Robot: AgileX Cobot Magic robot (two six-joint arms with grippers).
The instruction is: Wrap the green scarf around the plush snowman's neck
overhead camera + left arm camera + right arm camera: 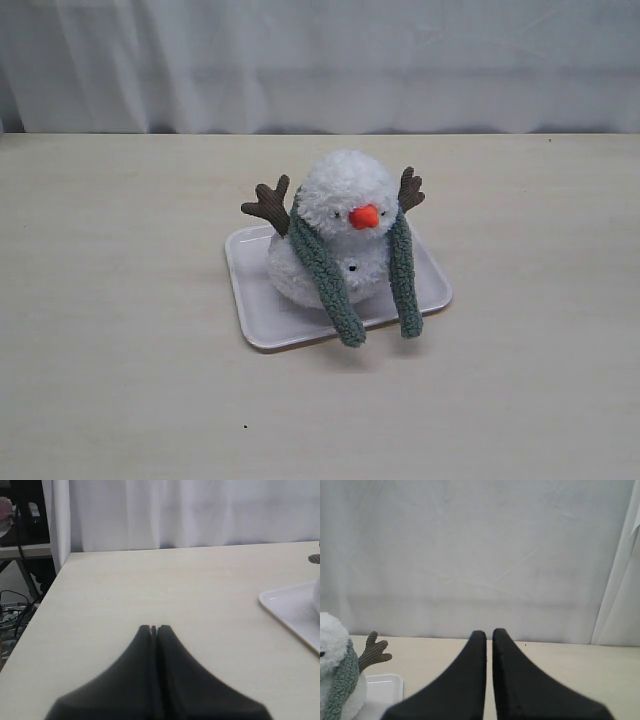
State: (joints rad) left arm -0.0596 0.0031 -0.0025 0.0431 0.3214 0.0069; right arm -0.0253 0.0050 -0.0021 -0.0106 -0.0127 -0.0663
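We see the snowman [345, 215] sitting upright on a white tray [250, 290], the scarf [325, 275] already looped behind its neck [335, 240], both ends hanging down the front of its body. The scarf's long axis runs up one side of the chest, round the back of the neck and down the other. The two tails lie apart and uncrossed, their tips reaching the tray's front rim. Neither arm shows in the exterior view. The left gripper [154, 628] is clenched on nothing, its fingertips pressed together over bare table, and only a corner of the tray is visible ahead of it, toward the middle. The right gripper [489, 632] is likewise pinched shut and empty, with the snowman ahead of it and inboard, its scarfed side facing the fingers. We judge the right gripper the nearer of the two, though each tail hangs on its own arm's side. If the wrap needs a crossing, we reckon either arm would have to open and reach inward and down to the tail nearest it.
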